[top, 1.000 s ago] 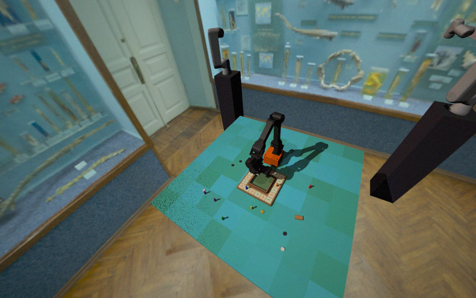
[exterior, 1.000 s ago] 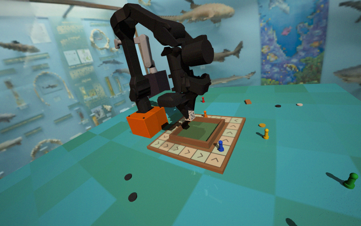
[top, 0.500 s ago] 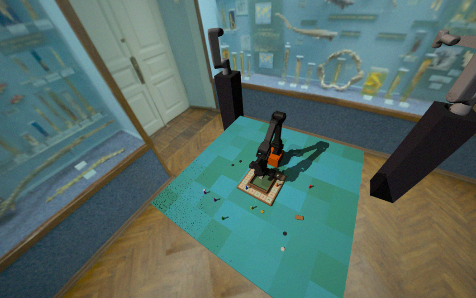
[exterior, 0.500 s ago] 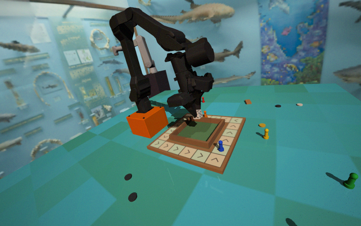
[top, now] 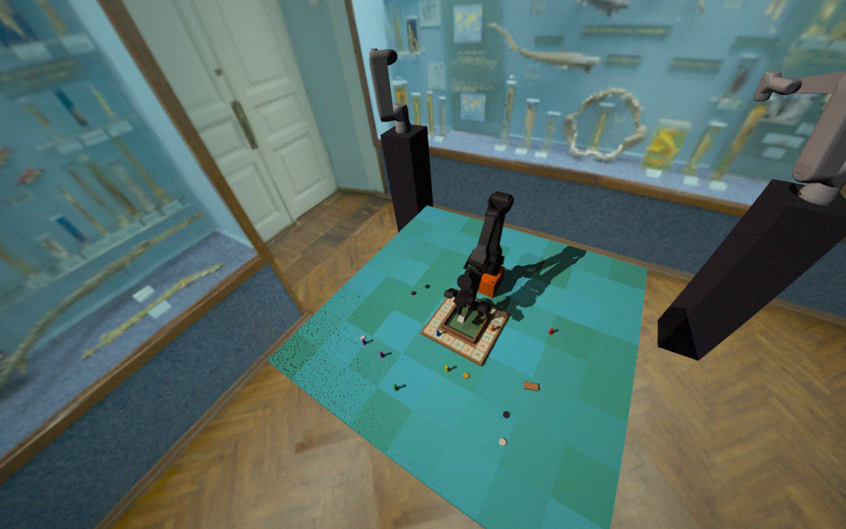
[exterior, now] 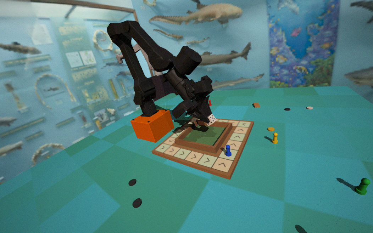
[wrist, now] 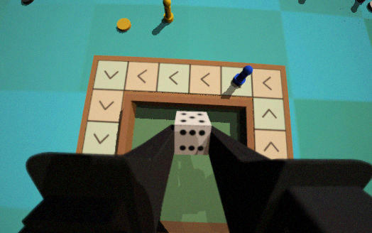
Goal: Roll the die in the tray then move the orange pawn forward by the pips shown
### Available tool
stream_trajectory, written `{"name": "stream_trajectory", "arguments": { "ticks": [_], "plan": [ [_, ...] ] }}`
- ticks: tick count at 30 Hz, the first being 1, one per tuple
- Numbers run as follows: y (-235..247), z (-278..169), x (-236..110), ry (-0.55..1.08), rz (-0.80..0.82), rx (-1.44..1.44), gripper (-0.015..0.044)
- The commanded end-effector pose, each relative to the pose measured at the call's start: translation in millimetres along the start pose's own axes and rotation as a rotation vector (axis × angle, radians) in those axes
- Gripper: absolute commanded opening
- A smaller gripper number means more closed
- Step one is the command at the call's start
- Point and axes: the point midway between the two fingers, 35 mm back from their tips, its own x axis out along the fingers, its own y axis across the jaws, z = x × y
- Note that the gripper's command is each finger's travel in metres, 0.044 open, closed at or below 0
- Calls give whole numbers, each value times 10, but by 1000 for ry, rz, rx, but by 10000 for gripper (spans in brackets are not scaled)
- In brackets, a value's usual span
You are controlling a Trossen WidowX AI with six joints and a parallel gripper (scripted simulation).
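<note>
Fingers: pinching the die (wrist: pixel 192 132) by two opposite side faces, one black pad on each flank. Die is white with black pips; six faces the wrist camera, five shows on the face above it.

Die sits off the surface, hanging over the green floor of the tray (wrist: pixel 126 106). In the wrist view the tray floor lies directly under and behind the die, its brown wall at 12 o'clock beyond it. In the exterior view the die (exterior: pixel 211 118) hangs about over the tray's middle. Judgement: a release here should land inside the walls, near the middle; a bounce outward is the risk.

Around the tray runs the board (wrist: pixel 86 106), a ring of squares with arrows. The blue pawn (wrist: pixel 242 75) stands on the strip at about 1 o'clock from the die, just beyond the tray wall, apart from the fingers. Further out at 11 o'clock on the surface (wrist: pixel 53 53): a yellow pawn (wrist: pixel 167 11) and a yellow disc (wrist: pixel 123 24).

Orange pawn (top: pixel 492 326) shows only in the top view, small, on the board's right side; its exact square cannot be told.

Nothing stands between die and tray floor.
</note>
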Motion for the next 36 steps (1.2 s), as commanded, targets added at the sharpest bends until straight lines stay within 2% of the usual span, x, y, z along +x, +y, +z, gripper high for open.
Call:
{"name": "stream_trajectory", "arguments": {
  "ticks": [1,4,11,23,36],
  "plan": [
    [2,-17,6,-190,2,-2,0],
    [0,-21,-11,-269,2,-3,0],
    [-4,3,20,-275,1,-3,0],
    [24,-99,-563,-272,2,-3,0],
    [27,-96,-557,-274,4,-9,0]
  ]
}}
